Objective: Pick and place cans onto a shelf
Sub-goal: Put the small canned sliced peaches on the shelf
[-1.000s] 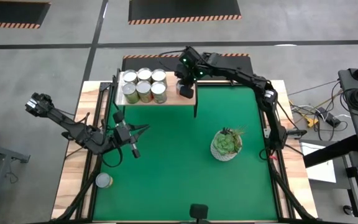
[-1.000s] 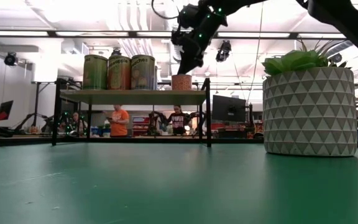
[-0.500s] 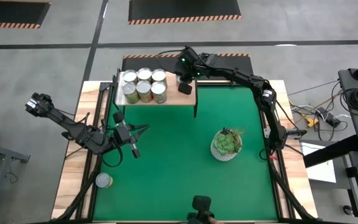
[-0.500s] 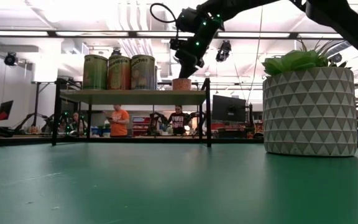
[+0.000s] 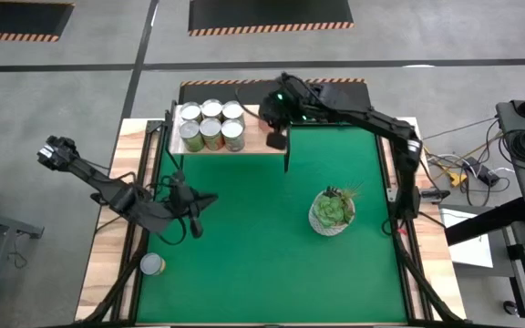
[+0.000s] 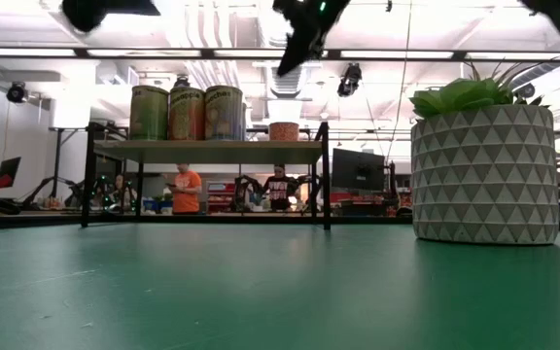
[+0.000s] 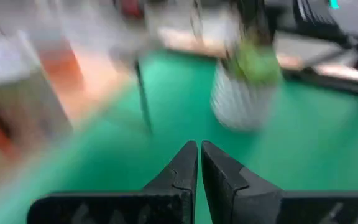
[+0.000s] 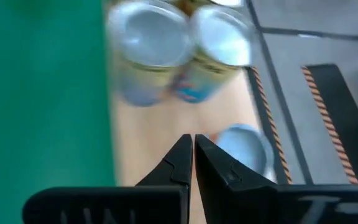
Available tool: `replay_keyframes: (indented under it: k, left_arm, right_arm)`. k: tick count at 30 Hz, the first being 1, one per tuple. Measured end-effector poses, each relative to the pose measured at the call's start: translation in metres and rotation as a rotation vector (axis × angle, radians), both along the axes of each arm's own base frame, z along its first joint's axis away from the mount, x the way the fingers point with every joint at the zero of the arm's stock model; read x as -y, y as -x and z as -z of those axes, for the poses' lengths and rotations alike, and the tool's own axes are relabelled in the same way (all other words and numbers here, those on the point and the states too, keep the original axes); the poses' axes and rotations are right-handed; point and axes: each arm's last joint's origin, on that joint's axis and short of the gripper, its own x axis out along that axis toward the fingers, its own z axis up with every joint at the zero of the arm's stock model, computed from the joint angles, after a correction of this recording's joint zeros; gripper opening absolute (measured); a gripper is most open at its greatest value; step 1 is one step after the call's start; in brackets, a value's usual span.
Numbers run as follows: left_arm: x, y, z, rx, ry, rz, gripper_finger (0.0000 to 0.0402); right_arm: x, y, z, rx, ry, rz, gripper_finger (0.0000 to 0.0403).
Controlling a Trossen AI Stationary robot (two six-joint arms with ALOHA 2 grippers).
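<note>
The light-wood shelf (image 5: 253, 146) stands at the mat's far edge. Six cans (image 5: 211, 123) stand on its left part in two rows. A seventh, short orange can (image 6: 283, 131) stands on its base near the shelf's right end; it also shows in the right wrist view (image 8: 244, 149). My right gripper (image 6: 288, 60) hangs above that can, shut and empty (image 8: 193, 155). One more can (image 5: 152, 264) stands on the green mat at its near left edge. My left gripper (image 5: 194, 208) is shut (image 7: 199, 162) and empty over the mat's left side.
A white patterned pot with a green plant (image 5: 333, 211) stands on the green mat (image 5: 262, 255) right of centre. The shelf's black legs (image 6: 325, 175) stand on the mat. People show in the room behind the table (image 6: 185, 190).
My right gripper has gone up from the orange can, which stays upright on the shelf's right end. My left gripper has turned a little over the mat's left side.
</note>
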Motion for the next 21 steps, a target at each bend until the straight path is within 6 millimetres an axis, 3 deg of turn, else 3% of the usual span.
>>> replay_keyframes:
  k: [3,7,12,15,21]
  left_arm:
    - [0.000,0.008,0.019,-0.162,0.337,-0.042,0.0003]
    - [0.006,0.024,0.051,-0.567,0.749,-0.265,0.0003]
    - [0.035,0.030,0.080,-0.922,0.945,-0.402,0.0003]
    - [0.054,0.025,0.082,-1.056,1.026,-0.409,0.0003]
    - [0.091,0.005,0.055,-1.224,1.099,-0.365,0.0003]
  right_arm:
    - [-0.035,0.007,-0.008,0.014,-0.011,-0.066,0.0009]
    - [-0.086,0.012,-0.001,0.021,-0.023,-0.180,0.0009]
    - [-0.149,0.022,0.024,0.034,0.004,-0.296,0.0009]
    - [-0.181,0.031,0.040,0.061,0.083,-0.268,0.0009]
    - [-0.225,0.049,0.067,0.137,0.153,-0.314,0.0009]
